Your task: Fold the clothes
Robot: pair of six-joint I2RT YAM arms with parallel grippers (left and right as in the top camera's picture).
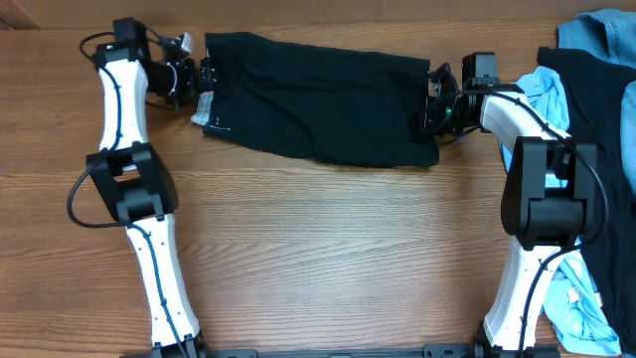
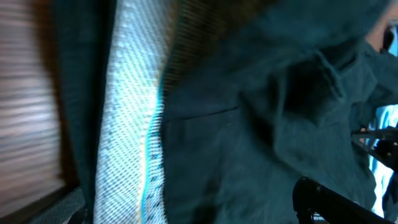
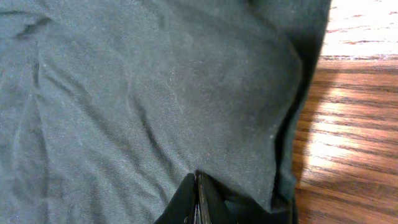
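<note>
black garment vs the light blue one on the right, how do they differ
The black garment lies spread flat on the table; the light blue one is bunched at the right edge. The black garment spans from the left gripper to the right gripper; neither gripper touches the light blue one. Both are soft cloth.

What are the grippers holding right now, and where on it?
Only the right gripper appears to grip the black garment: left gripper open at its left end by the white label, right gripper at its right edge.
</note>
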